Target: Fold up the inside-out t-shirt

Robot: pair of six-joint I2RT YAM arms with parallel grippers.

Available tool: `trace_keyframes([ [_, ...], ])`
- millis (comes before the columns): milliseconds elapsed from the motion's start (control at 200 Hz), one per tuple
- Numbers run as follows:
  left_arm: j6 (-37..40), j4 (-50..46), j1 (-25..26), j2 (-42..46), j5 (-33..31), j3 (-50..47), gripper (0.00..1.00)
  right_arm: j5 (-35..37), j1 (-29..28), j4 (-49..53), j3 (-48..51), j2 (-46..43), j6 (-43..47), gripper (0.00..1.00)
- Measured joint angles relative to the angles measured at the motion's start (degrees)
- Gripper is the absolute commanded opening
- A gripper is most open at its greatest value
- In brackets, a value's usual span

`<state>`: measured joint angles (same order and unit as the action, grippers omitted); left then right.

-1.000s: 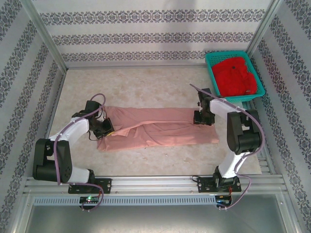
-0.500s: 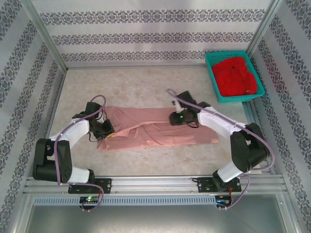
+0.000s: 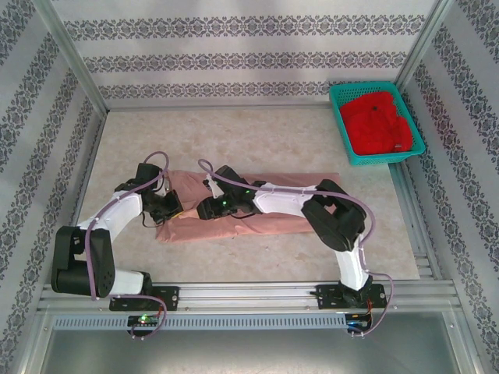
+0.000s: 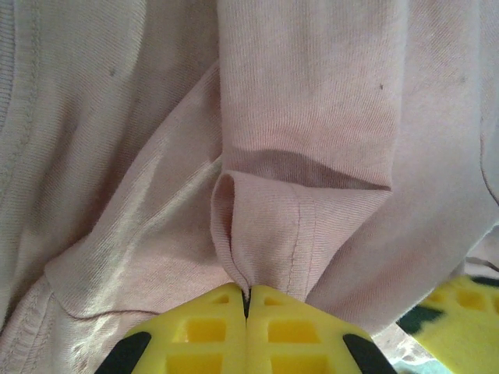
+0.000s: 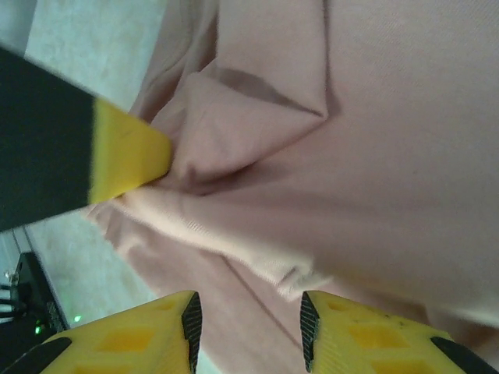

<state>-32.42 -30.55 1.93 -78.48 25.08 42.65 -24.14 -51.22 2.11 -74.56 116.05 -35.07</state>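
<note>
- Left pincer (image 3: 173, 209) is pressed together on the left end of the salmon-pink t-shirt (image 3: 257, 224), which lies as a long folded band across the middle of the counter (image 3: 234, 140). The right pincer (image 3: 204, 209) is just beside it, with its arm stretched low over the cloth. With the two so near, a sideways move could knock them together. The forearm could also drag the layers and spoil the fold. A green basket (image 3: 340, 121) holding a red garment (image 3: 378, 125) stands well apart at the far right corner and is in nobody's way.
- From the left wrist, the yellow fingers meet on a small seamed fold, biting it only at their tips. So shallow a hold could slip if the cloth is tugged from the other side. A yellow part, probably the other pincer, shows close at the lower right.
- From the right wrist, the fingers stand apart with a rolled edge of cloth at the gap. I cannot tell whether they pinch it. Closing here might catch several layers or miss the edge. The left pincer's finger crowds in from the left, touching the same bunch of cloth.
</note>
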Motion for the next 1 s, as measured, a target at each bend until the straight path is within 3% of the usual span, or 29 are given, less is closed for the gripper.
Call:
trace_keyframes([
  [415,0.02,-0.02,-0.02,0.33,-0.04,0.0,0.05,1.46,-0.22,4.68,-2.23,2.86,-1.2,0.43],
  [999,0.28,0.0,0.0,0.42,-0.04,0.0,0.06,1.88,-0.79,4.96,-5.97,6.38,-1.73,0.1],
])
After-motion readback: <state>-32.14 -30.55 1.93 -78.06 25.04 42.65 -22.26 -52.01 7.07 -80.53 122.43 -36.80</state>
